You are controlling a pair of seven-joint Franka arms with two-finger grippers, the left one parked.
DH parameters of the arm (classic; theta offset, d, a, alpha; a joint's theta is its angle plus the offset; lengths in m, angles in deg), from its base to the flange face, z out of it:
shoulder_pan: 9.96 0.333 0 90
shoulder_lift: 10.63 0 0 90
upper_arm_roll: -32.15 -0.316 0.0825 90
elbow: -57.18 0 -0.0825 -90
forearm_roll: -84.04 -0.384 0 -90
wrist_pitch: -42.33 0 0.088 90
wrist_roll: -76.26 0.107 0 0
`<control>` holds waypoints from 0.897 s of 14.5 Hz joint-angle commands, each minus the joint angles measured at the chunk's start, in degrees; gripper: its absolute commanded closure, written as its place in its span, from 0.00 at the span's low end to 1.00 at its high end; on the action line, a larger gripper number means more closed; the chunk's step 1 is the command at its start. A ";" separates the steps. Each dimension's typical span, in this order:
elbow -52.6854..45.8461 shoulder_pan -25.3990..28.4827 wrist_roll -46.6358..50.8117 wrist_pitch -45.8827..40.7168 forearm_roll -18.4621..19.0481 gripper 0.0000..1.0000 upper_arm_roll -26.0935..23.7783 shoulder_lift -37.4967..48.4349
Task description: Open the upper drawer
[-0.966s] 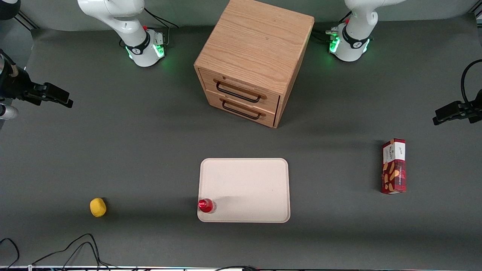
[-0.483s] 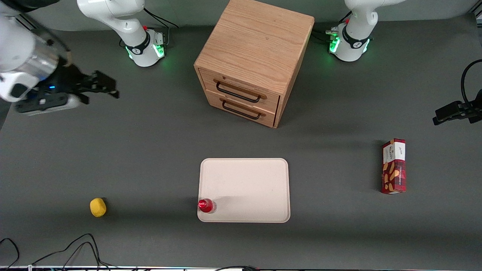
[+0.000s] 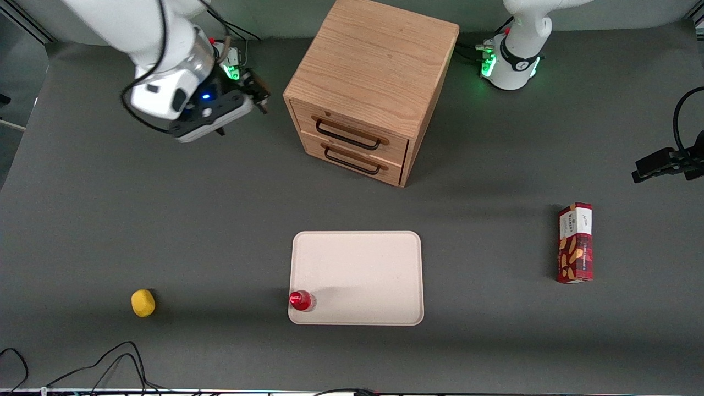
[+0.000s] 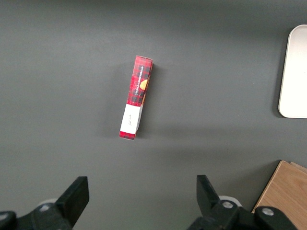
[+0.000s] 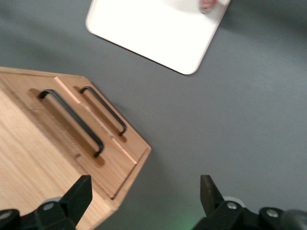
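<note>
tool point(image 3: 258, 96) beside cabinet point(image 3: 374, 60), bottle point(image 3: 301, 300) on tray point(image 3: 363, 269)

The cabinet point(image 3: 374, 77) is light oak with a visible wood grain; its upper drawer point(image 3: 352, 132) has the same oak front and a thin black wire handle point(image 3: 347, 136). Beside the cabinet, the black gripper point(image 3: 254, 93), fingers spread, hangs from a white arm. Nearer the front camera than the cabinet lies a cream tray point(image 3: 357, 258), a red-capped bottle point(image 3: 301, 300) at its corner. A yellow ball point(image 3: 143, 303) lies toward the working arm's end, a red plaid box point(image 3: 575, 242) toward the parked arm's. The table point(image 3: 192, 220) is dark grey.
</note>
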 commanded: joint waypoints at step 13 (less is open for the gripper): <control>-5.78 8.17 -14.38 3.18 -1.09 0.00 0.57 -7.87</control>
